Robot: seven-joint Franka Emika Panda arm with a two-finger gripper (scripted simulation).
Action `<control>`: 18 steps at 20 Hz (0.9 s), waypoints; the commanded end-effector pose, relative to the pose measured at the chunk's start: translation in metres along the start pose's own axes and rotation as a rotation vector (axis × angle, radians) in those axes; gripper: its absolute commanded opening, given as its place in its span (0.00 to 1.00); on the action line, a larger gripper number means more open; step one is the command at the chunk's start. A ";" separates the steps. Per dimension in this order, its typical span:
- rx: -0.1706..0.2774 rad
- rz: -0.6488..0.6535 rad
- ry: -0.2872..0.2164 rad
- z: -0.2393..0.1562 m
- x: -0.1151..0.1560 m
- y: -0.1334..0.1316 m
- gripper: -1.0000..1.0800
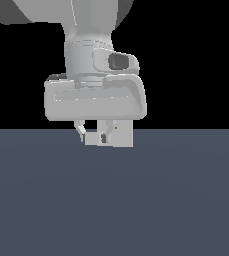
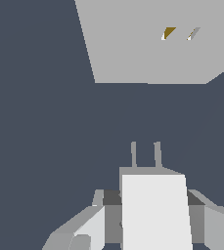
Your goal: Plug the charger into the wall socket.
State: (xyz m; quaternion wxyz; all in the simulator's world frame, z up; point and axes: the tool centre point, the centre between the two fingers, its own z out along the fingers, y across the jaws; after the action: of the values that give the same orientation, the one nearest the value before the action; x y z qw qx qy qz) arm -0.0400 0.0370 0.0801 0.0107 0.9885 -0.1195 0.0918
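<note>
Holding the charger (image 2: 155, 210) in our gripper (image 1: 92, 136), we are hanging just above the dark tabletop (image 1: 114, 200) with the socket (image 2: 152, 44) ahead and still apart from the plug.

In the wrist view the charger's two prongs (image 2: 145, 154) are pointing toward the plate, and its two slots (image 2: 180, 33) are sitting off to one side of the prongs' line rather than straight ahead. That offset is, in our judgement, the main risk: if we are pushing forward without correcting it, the prongs are likely to be striking the flat face of the plate instead of entering. A slight twist of the block in the grip could do the same, jamming one prong at a slot's edge. Pressing on against that resistance might be sliding the charger back between the pads.

The jaws are pinching the charger on its two sides, spread only as wide as the block itself; a pale finger (image 2: 91, 229) is lying against its flank. In the exterior view the socket (image 1: 122, 133) is showing close behind the gripper, partly hidden by it, so how big the remaining gap is we cannot tell there.
</note>
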 end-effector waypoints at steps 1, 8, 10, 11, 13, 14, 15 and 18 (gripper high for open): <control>-0.001 0.007 -0.001 -0.008 0.011 0.007 0.00; -0.003 0.017 -0.001 -0.016 0.024 0.014 0.00; -0.003 0.017 -0.001 -0.016 0.024 0.014 0.00; -0.003 0.017 -0.001 -0.016 0.024 0.014 0.00; -0.004 0.017 -0.001 -0.016 0.024 0.014 0.00; -0.004 0.017 -0.001 -0.016 0.025 0.014 0.00; -0.004 0.017 -0.001 -0.016 0.025 0.014 0.00; -0.004 0.017 -0.001 -0.015 0.029 0.014 0.00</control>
State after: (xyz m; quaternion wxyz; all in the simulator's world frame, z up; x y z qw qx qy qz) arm -0.0203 0.0177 0.0998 0.0117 0.9875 -0.1279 0.0910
